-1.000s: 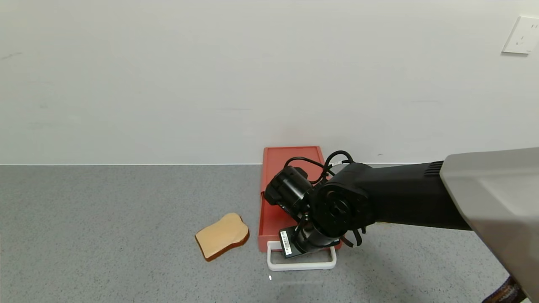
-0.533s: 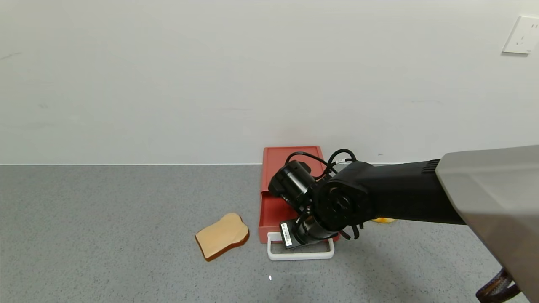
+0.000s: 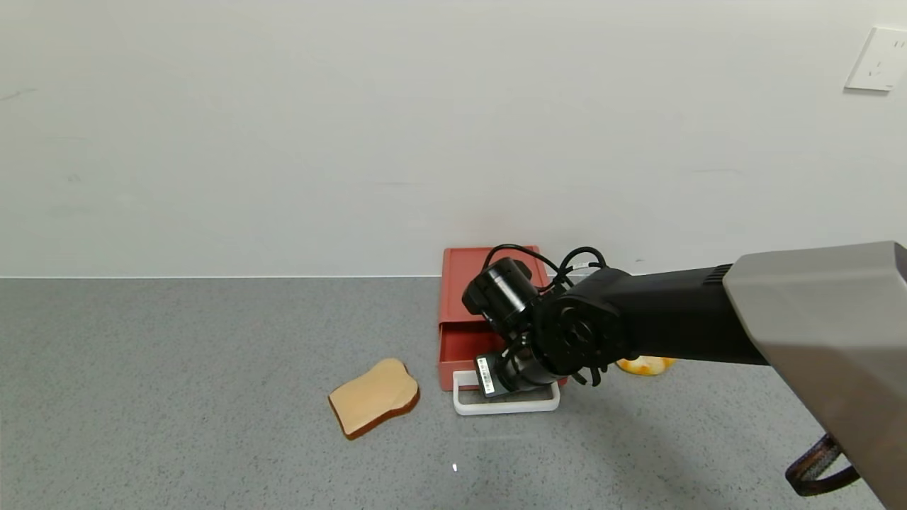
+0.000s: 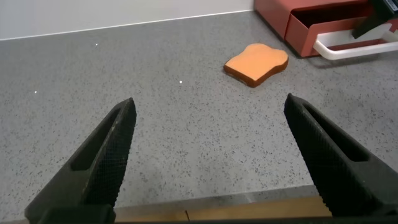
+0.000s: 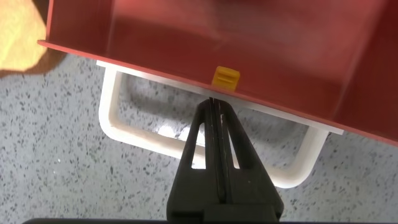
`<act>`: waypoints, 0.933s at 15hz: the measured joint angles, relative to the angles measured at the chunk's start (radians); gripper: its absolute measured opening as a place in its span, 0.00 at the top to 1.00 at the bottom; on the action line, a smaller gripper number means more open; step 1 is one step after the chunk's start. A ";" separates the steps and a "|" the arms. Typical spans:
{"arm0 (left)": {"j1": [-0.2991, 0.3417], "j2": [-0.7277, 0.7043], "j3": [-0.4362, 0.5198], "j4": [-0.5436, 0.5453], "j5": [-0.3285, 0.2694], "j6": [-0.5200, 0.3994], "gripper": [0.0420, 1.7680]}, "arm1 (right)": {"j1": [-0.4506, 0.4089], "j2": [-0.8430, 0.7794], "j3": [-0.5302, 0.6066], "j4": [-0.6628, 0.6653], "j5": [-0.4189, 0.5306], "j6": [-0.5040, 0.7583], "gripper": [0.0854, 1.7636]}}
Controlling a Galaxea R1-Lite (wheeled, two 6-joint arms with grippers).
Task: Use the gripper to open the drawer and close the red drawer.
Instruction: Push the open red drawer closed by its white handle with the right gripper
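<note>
The brick-red drawer (image 3: pixel 459 283) stands against the wall with its tray (image 3: pixel 459 350) partly slid out. Its white loop handle (image 3: pixel 504 407) sticks out from the tray's front, above the counter. My right gripper (image 5: pixel 212 102) is shut with nothing between its fingers. It reaches over the handle's front bar (image 5: pixel 155 140), and its tip is against the tray's front edge by a small yellow tab (image 5: pixel 226 77). In the head view the black hand (image 3: pixel 504 375) covers the tray's right part. My left gripper (image 4: pixel 208 106) is open and empty, high above the counter's level, near its front edge, far from the drawer (image 4: pixel 298 25).
A bread slice (image 3: pixel 374 397) lies on the grey counter left of the drawer and also shows in the left wrist view (image 4: pixel 256 62). A yellow-orange object (image 3: pixel 643 365) lies partly hidden behind my right arm. A wall outlet (image 3: pixel 879 59) is at the upper right.
The tray and its white handle have slid back toward the wall, so less of the tray sticks out. My right gripper has moved the same way with them. The bread has not moved.
</note>
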 joint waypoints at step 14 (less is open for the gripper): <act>0.000 0.000 0.000 0.000 0.001 -0.001 0.03 | -0.067 0.062 -0.102 -0.087 0.000 -0.091 0.98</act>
